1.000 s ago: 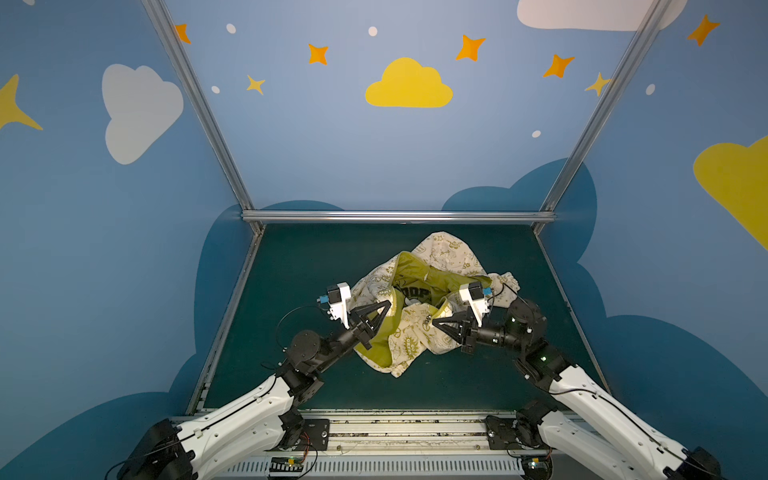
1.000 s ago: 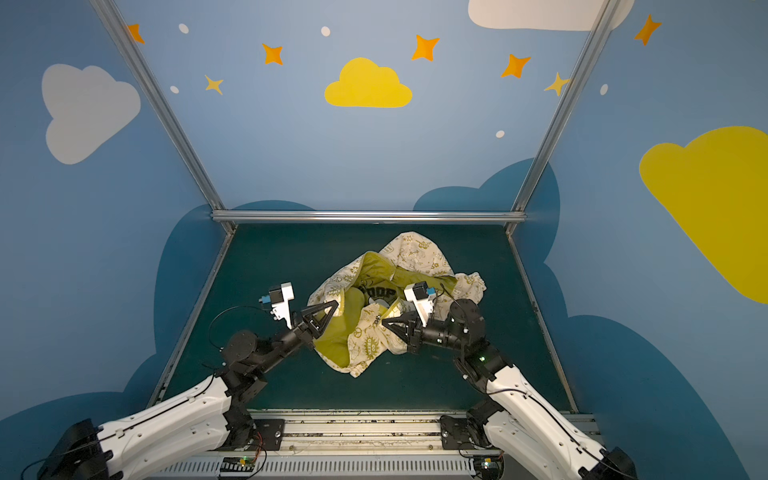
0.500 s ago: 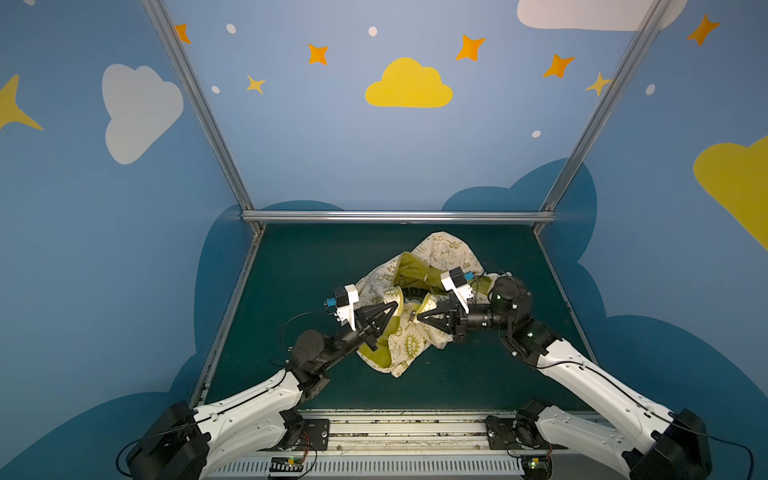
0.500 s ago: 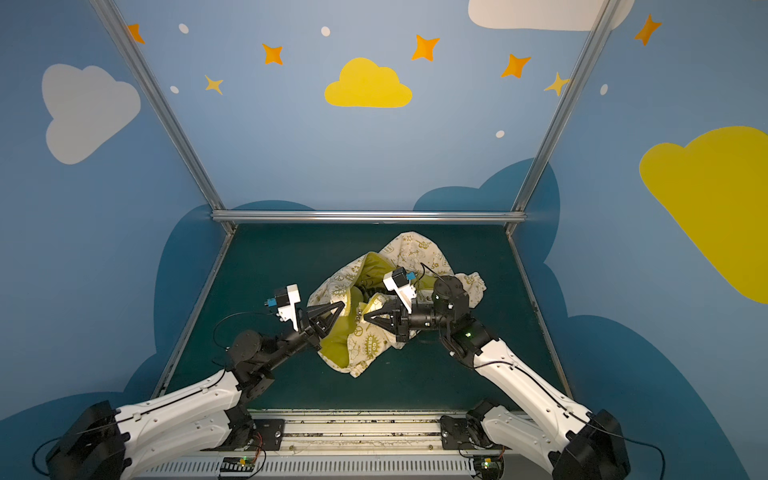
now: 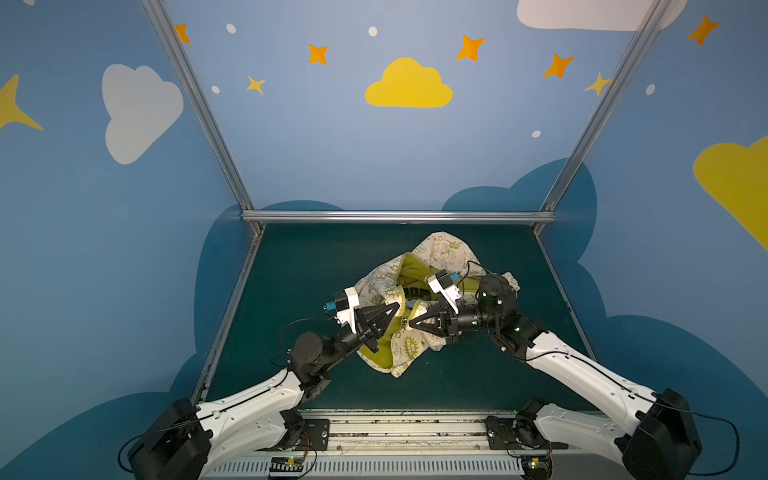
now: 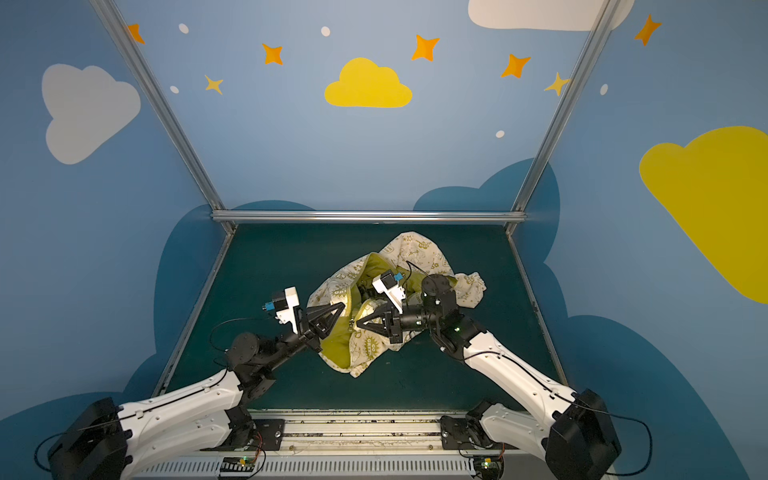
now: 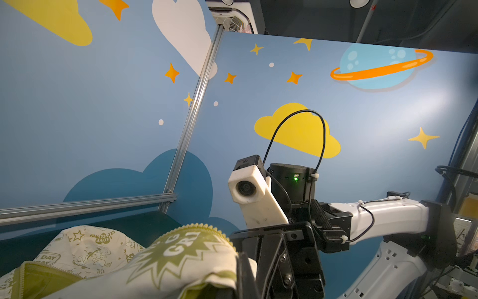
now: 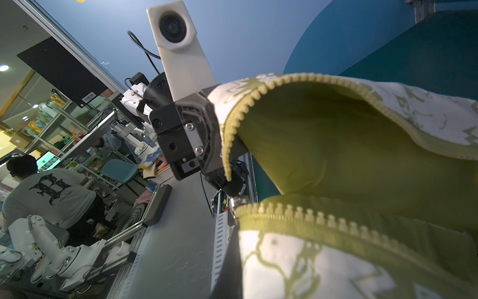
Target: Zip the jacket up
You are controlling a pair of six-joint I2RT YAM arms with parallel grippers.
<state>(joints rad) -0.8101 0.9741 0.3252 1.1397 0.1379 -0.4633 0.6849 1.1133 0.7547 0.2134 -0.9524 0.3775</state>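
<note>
Seating the zipper ends at the open front of the jacket (image 5: 446, 253).

Note the left gripper (image 5: 395, 307) pinched shut on one toothed edge and the right gripper (image 5: 412, 323) pinched shut on the other, with tips near each other above the table (image 5: 316, 270). Judge this as the joining step, with no zipping yet done. Bring the metal end piece (image 8: 232, 204) of the right-held tooth row (image 8: 318, 216) squarely to the end of the left-held row (image 8: 258, 90) before any sliding. Avoid twisting the soft cloth; avoid pulling the edges apart or tugging hard enough to slip the pinch. Find the jacket crumpled near the middle of the table, front edges lifted, cream with olive-green prints outside, olive-green lining exposed through the open front, remainder bunched toward the back.
</note>
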